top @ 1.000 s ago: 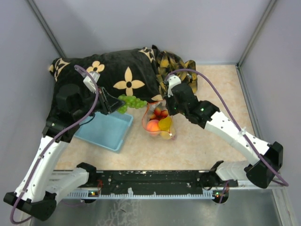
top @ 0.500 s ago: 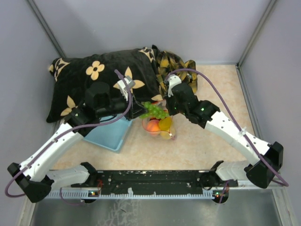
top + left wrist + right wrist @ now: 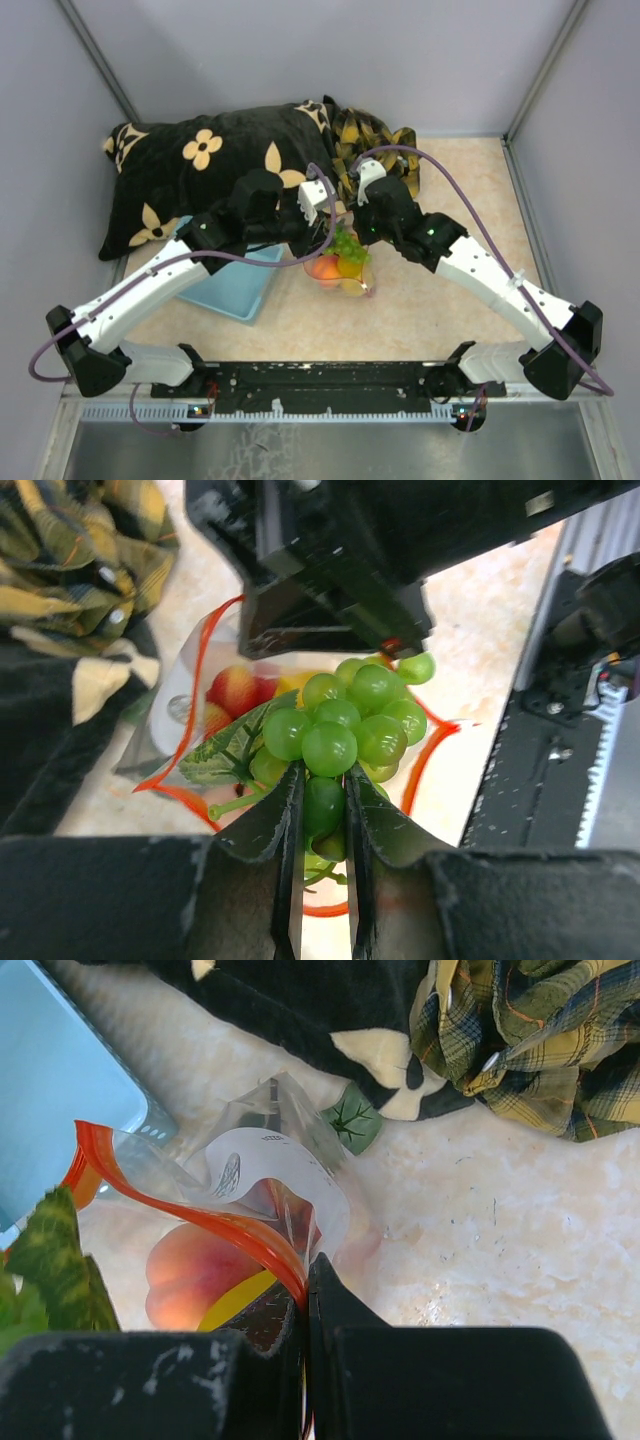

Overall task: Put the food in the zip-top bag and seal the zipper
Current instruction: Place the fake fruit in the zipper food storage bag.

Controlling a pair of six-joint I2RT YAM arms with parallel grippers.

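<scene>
Left wrist view: the left gripper [image 3: 320,810], jaws narrow around a bunch of green grapes [image 3: 345,720], is hanging over the open bag [image 3: 175,695] on the desk [image 3: 470,610]. The right gripper [image 3: 305,1285], jaws closed, is pinching the bag's zipper [image 3: 190,1215]; a peach [image 3: 185,1270] and a yellow piece [image 3: 235,1300] are lying inside.

Grey walls [image 3: 300,50], beige mottled tabletop [image 3: 470,180], black floral pillow [image 3: 180,185], plaid cloth [image 3: 372,128]

grapes [image 3: 340,730] hang over the bag [image 3: 265,1165], basket [image 3: 235,287] to its left.
</scene>
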